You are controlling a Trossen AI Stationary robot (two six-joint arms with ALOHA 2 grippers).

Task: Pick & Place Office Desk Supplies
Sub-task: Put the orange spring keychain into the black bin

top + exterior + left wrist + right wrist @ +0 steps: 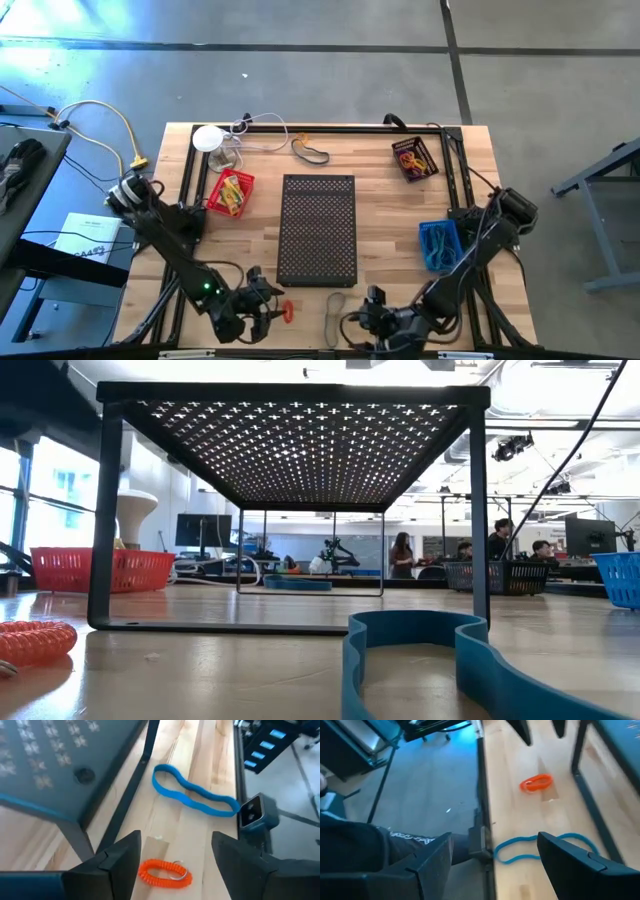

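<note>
An orange coiled loop (165, 872) lies on the wood near the table's front edge, beyond and below the open fingers of my left gripper (175, 845); no finger touches it. From above it shows just right of that gripper (268, 308). A blue band (195, 797) lies flat on the table to the right of the loop. My right gripper (495, 850) hangs open just right of the band (540, 847), nothing between its fingers. In the low view the loop (35, 642) and the band (430, 660) rest on the tabletop.
A black perforated stand (318, 228) fills the table's middle, its near legs close behind the loop. A red basket (230, 192) and a white disc with cords (208, 138) are at far left, a dark tray (414, 158) and a blue basket (440, 245) at right.
</note>
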